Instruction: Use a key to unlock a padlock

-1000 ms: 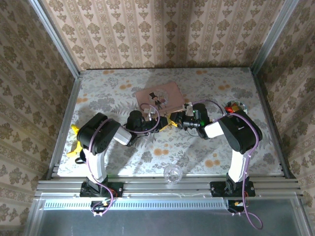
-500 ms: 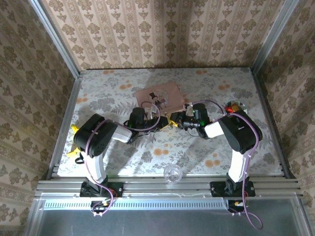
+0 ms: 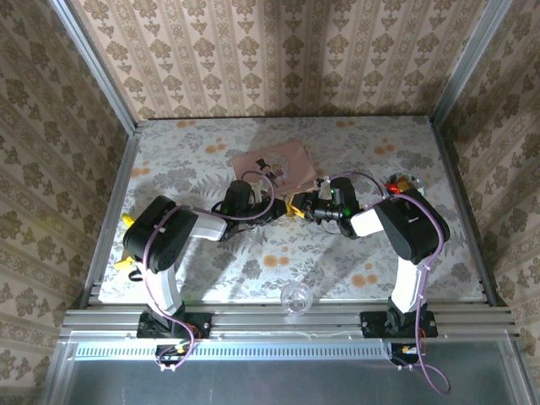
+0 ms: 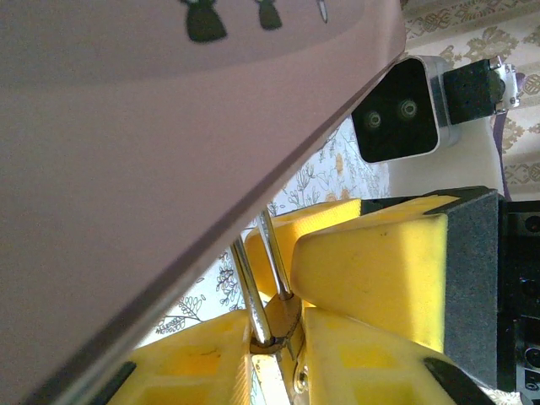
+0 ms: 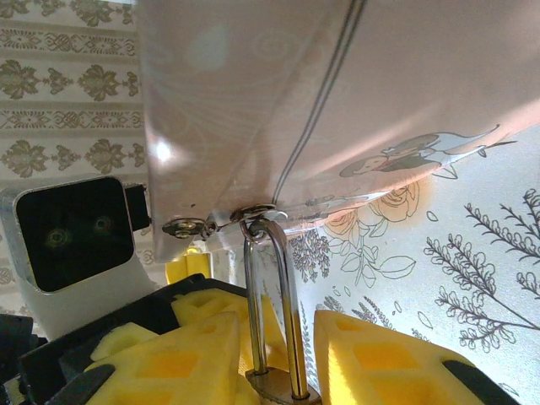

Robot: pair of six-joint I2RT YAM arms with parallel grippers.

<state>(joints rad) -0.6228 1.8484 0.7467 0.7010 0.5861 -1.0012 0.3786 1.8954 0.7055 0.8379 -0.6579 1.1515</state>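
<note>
Here, padlock shackle-first toward box

left claw, right claw meeting, only left clamped

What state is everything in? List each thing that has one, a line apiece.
padlock: locked, both shackle legs in the body, hanging from the hasp.
hasp: fastened, shackle through its loop.
box: lid shut.
left gripper: shut on the padlock's body.
right gripper: part open around the padlock's body.
</note>
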